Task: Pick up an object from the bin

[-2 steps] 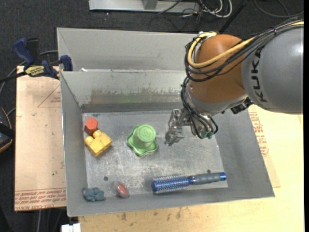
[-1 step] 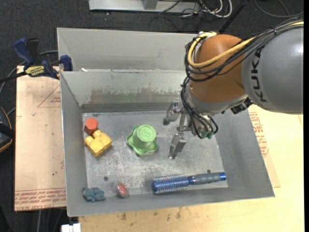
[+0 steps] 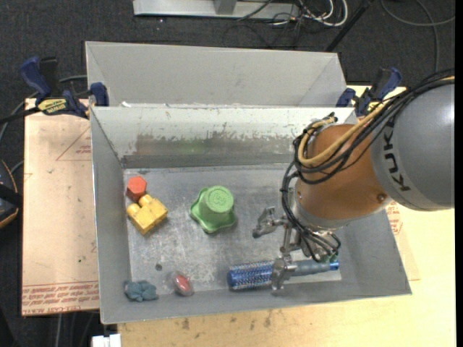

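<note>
My gripper (image 3: pixel 274 250) hangs under the orange wrist cover at the bin's right front, open, its two metal fingers spread apart. One fingertip (image 3: pixel 263 225) points left towards the green cup. The other fingertip (image 3: pixel 281 277) is down at a blue hairbrush (image 3: pixel 252 275), which lies along the front wall with its bristled head to the left and its handle running right under the gripper. Whether that fingertip touches the brush I cannot tell. Nothing sits between the fingers. An upturned green cup (image 3: pixel 213 209) stands in the middle of the bin, left of the gripper.
At the left lies a yellow block (image 3: pixel 147 214) with a red cylinder (image 3: pixel 136 187) beside it. A grey-blue lump (image 3: pixel 139 290) and a small pink ball (image 3: pixel 182 285) rest by the front left corner. The arm covers the bin's right side.
</note>
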Motion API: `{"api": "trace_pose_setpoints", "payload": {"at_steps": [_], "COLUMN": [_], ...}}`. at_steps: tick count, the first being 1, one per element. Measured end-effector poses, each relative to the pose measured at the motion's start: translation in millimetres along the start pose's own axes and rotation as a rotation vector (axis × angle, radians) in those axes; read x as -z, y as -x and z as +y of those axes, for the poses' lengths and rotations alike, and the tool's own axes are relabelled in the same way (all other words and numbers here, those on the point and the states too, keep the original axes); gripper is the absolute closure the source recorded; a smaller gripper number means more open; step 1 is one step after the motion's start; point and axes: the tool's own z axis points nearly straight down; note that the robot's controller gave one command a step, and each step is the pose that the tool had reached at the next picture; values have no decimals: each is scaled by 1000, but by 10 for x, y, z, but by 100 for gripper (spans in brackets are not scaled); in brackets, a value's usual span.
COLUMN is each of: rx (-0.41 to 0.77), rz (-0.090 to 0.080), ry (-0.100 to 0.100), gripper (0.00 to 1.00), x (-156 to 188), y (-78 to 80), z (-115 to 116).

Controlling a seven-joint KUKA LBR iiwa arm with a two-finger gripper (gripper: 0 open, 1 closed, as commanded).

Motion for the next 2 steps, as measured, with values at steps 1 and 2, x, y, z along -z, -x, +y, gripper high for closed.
{"api": "trace_pose_setpoints", "payload": {"at_steps": [1, 2], "rx": [261, 261], "rz": [-28, -19], "ry": [-5, -3], "gripper": [0, 100], "x": [-607, -615], "y": [124, 100], "z": [217, 219]}}
